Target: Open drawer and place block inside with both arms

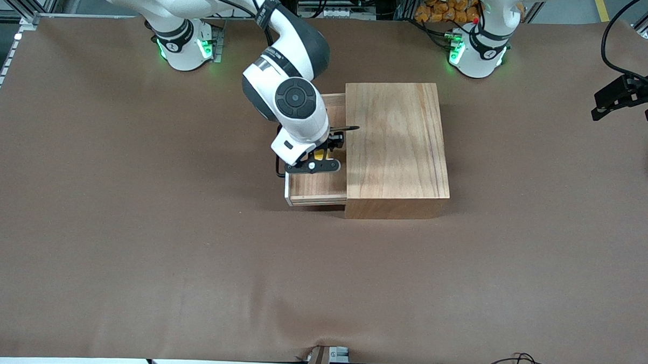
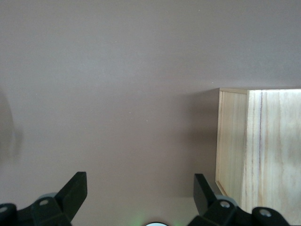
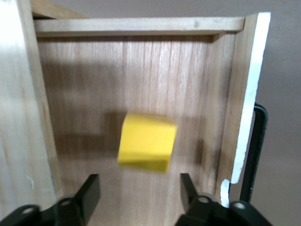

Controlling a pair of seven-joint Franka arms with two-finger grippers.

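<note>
Right black gripper [image 3: 138, 193] over the pulled-out light wooden drawer [image 3: 141, 80], fingers spread wide, holding nothing.
Small bright yellow cube [image 3: 146, 141] sits tilted and blurred inside the drawer, clear of both fingers; left black gripper [image 2: 139, 195] waits, fingers wide, beside the wooden cabinet [image 1: 395, 147] near the worktop's edge.

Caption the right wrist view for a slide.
Right gripper open over the pulled-out drawer, yellow block free below its fingers.

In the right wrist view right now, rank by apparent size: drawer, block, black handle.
1. drawer, fills most of the view
2. block, blurred between the open right gripper fingers
3. black handle, a thin strip, partly cut off
</note>
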